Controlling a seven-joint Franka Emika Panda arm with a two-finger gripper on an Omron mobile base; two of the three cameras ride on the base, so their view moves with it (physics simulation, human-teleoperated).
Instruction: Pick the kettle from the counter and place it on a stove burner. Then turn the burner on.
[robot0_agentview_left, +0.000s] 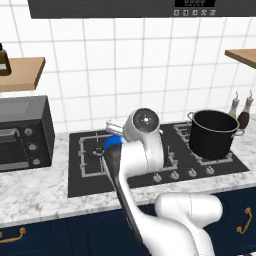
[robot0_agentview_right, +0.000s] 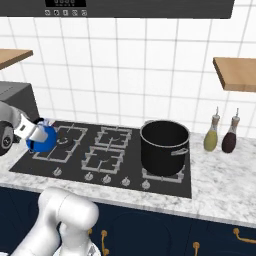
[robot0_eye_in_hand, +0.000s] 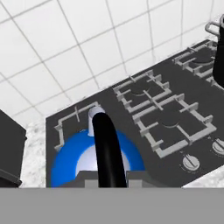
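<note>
Blue kettle sitting over the big left grate, i.e. the stove burner, on the black glass cooktop; whether resting on the grate or held just above it, cannot tell. Seen as a small blue patch in the left base view, mostly hidden behind the arm's wrist. End effector at the kettle's top on the left edge of the right base view; in the hand view the black arched handle runs straight up from between the finger bases, blue body below it, pale spout pointing toward the tiled wall. Looks clamped on the handle, though fingertips themselves hidden under the bottom band, so contact not directly visible. Large black stockpot on the right-hand grate, well apart from the kettle. Smaller paired grates between kettle and pot. Row of knobs along the cooktop's front edge. Black microwave on the marbled worktop left of the cooktop. Two bottles on the worktop right of the pot, one yellow-green, one dark. Wooden shelves on the tiled wall at both sides, dark bottle on the left one. Navy cabinets with brass handles below.
</note>
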